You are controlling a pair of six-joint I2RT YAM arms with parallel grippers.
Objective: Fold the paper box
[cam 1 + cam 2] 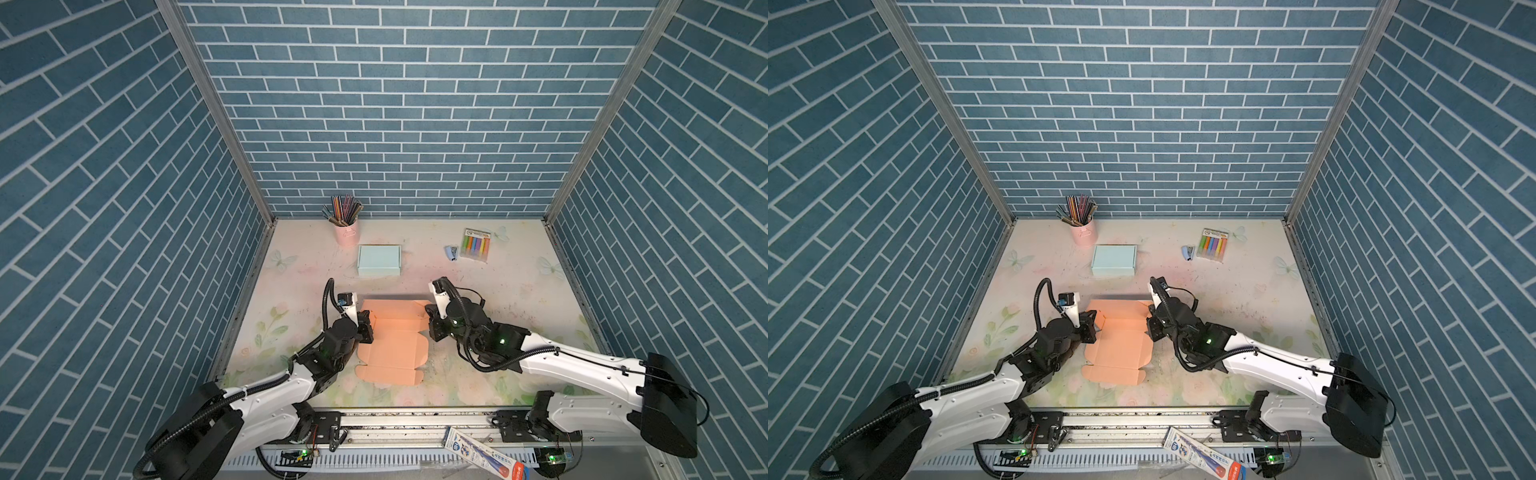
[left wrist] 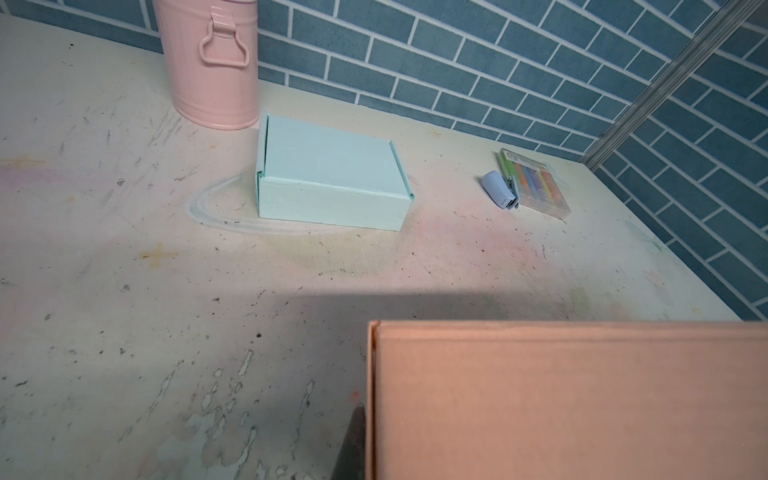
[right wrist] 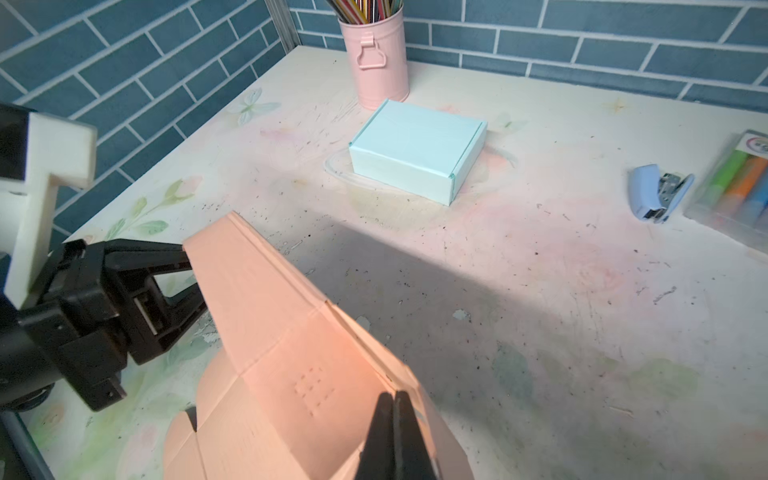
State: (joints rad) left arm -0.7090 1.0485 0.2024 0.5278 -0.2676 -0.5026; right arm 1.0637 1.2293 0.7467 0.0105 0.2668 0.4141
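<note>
We see the orange paper box (image 1: 392, 345) lying mostly flat near the middle of the table (image 1: 519, 299), between the two arms, with its far panel lifted off the surface. The left gripper (image 1: 370, 327) clamps the left end of that raised panel. In the left wrist view one dark finger (image 2: 353, 440) sits just outside the card's edge, and the panel fills the space beside it. The right gripper (image 3: 392, 401) has its fingers pressed tight together, tips at the ridge of the panel's right end; the view is too close for us to tell whether card is caught between them. Farther back we find a finished pale blue box (image 1: 379, 259) just in front of a pink pencil cup (image 1: 346, 235). Well to the right, a small stapler (image 1: 452, 252) lies beside a pack of highlighters (image 1: 476, 245)
</note>
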